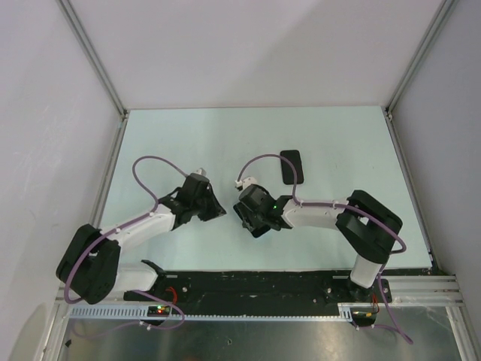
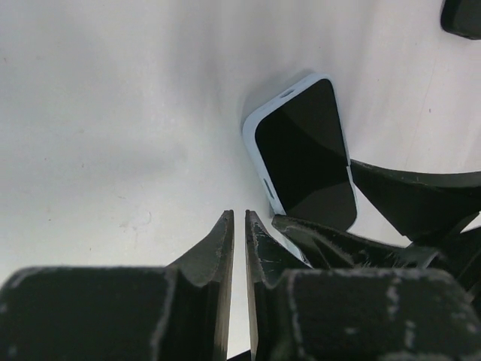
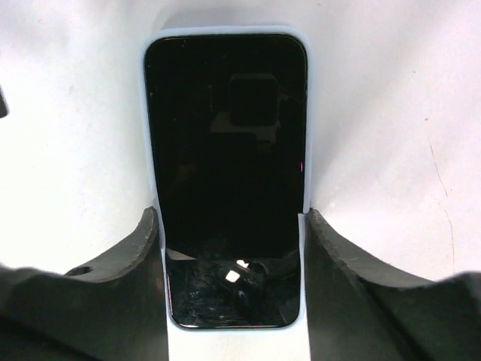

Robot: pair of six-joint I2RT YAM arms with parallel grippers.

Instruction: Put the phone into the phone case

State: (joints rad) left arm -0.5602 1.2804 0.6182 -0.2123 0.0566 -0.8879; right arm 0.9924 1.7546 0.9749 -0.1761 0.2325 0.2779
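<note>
Nearest, the right gripper (image 3: 231, 218) straddles the phone, its jaws seemingly pinching the pale-blue rim at both long edges, likely to move it toward its case. That phone lies flat on the table (image 1: 338, 135) between the arms. Just beside the phone, the left gripper (image 2: 239, 226) hovers, jaws almost pressed together on nothing. Another black slab (image 1: 291, 166) lies well apart.
</note>
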